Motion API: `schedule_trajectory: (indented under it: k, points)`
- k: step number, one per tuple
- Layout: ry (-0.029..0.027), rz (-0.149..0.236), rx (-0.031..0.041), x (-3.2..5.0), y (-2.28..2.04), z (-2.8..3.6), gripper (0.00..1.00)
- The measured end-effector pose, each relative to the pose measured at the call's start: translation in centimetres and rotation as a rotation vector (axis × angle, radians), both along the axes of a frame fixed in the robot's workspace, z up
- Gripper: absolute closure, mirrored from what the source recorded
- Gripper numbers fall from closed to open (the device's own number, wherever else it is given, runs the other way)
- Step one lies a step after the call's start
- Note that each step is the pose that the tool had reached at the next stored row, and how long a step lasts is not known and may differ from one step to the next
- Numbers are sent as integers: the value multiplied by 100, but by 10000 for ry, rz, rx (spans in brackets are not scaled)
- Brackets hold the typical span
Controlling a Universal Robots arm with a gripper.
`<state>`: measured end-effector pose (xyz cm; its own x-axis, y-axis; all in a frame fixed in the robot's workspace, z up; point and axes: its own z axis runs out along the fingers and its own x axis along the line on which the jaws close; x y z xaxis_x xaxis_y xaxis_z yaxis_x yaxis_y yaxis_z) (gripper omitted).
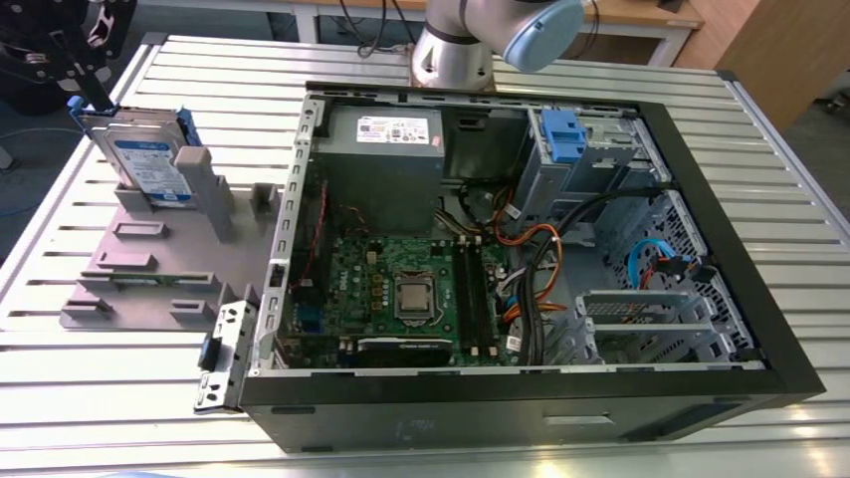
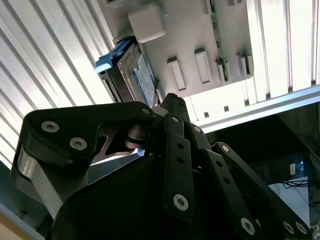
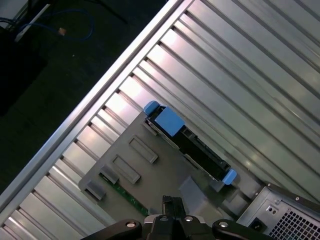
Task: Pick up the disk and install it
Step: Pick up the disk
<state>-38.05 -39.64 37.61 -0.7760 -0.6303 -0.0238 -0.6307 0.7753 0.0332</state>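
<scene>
Slatted table (image 1: 94, 398), disk (image 1: 143, 159) upright on edge

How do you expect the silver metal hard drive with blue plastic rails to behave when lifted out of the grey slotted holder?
The silver metal hard drive looks rigid and probably dense for its size, being a metal slab. Standing on edge in the grey slotted holder, it may bind if pulled askew. Its smooth faces could slip.

In the exterior view the gripper (image 1: 88, 88) is cut off by the edge at ten o'clock, and the arm (image 1: 459, 45) at twelve. The lower part of the disk (image 1: 143, 159) is hidden inside the grey holder (image 1: 159, 254); in the second wrist view one end is covered by the gripper.
</scene>
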Motion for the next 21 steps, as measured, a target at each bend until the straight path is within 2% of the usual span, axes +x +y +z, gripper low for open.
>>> schedule_trajectory:
  k: [21]
  points:
    - [0,298,0,0,0,0,89]
